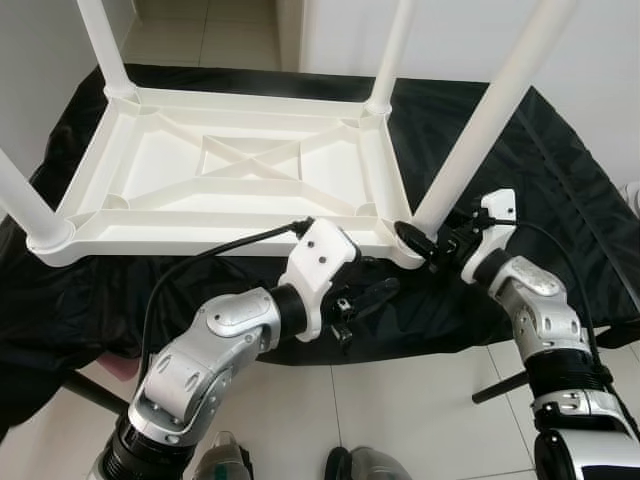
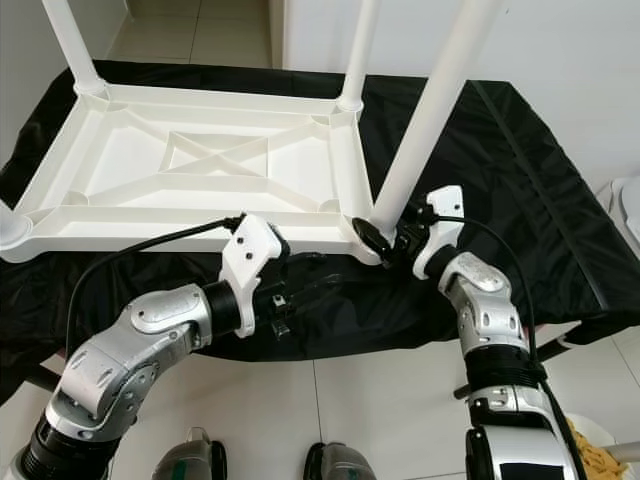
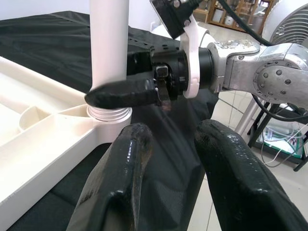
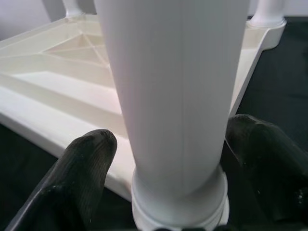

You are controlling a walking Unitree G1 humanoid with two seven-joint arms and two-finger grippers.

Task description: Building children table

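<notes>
A crumpled black fabric sheet point(image 1: 560, 170) covers a table on a pale tiled floor point(image 1: 400, 400), with a white wall point(image 1: 600, 60) beyond the sheet.

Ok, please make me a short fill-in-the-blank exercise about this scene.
1. The white table lies ____ on the black cloth.
2. The right gripper has its fingers around the base of a table ____.
3. The left gripper is ____ and holds nothing.

Missing words: upside down; leg; open

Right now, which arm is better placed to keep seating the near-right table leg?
The right. The right gripper straddles the white table leg at its corner socket, fingers either side. The left gripper hangs open beside it over the black cloth.
</notes>
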